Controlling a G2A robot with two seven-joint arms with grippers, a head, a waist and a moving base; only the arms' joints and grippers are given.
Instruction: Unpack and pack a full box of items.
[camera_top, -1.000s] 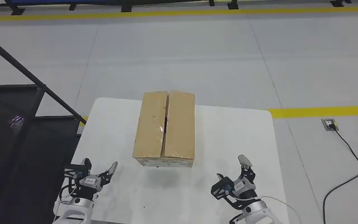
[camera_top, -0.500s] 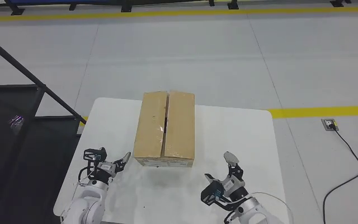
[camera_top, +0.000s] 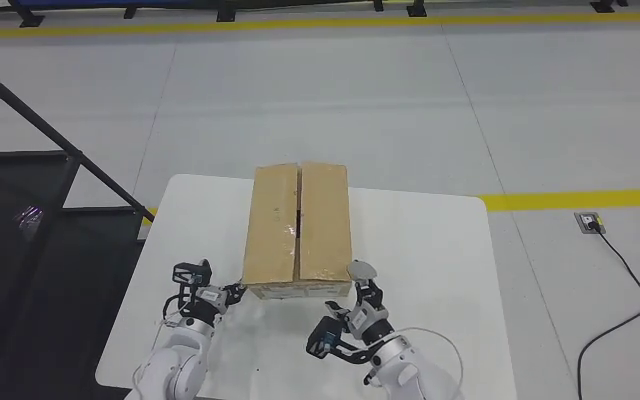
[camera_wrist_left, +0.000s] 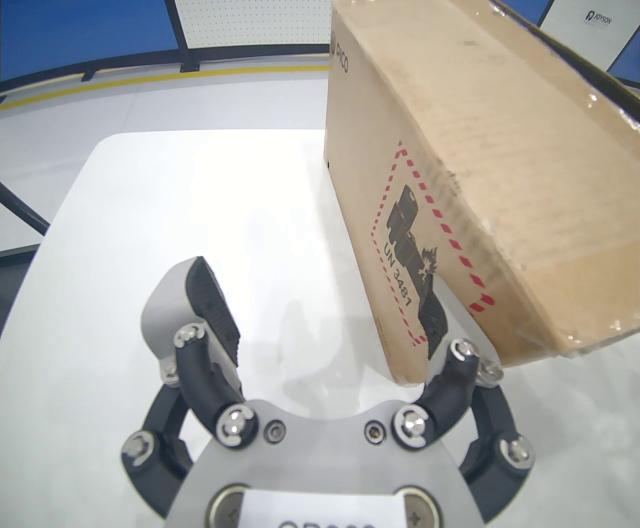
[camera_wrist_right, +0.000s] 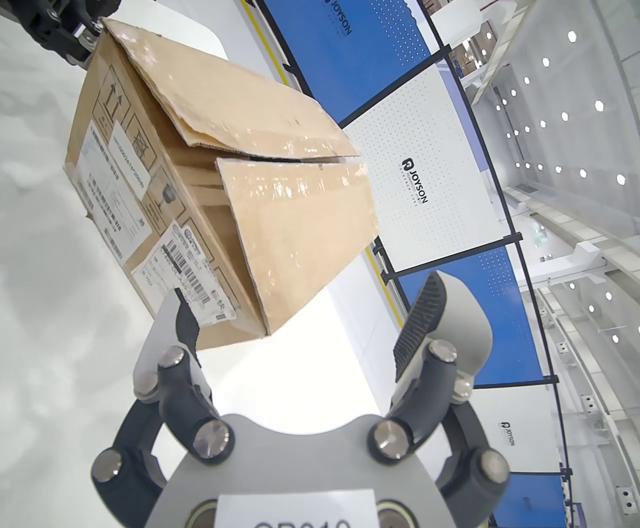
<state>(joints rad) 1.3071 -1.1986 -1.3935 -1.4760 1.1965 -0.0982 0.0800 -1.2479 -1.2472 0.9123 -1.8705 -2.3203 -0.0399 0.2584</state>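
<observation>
Closest to the front edge of the surface (camera_top: 430, 250), both claws flank the near end of the box (camera_top: 297, 225). The left claw (camera_wrist_left: 320, 300) is spread wide and low. One pad touches the box's left side wall by its near bottom corner, and the other stands over bare surface. The right claw (camera_wrist_right: 305, 317) is also spread and holds nothing. The box's near right corner lies just ahead of the gap between its pads.

The box rests mid-surface, its long axis running from the front edge toward the far edge. Its two top flaps meet in a seam along that axis and gape a little at the near end.

Opening it probably turns on that seam. It lies between the claws and above them, about equally near to each, so each arm would take its own flap.
</observation>
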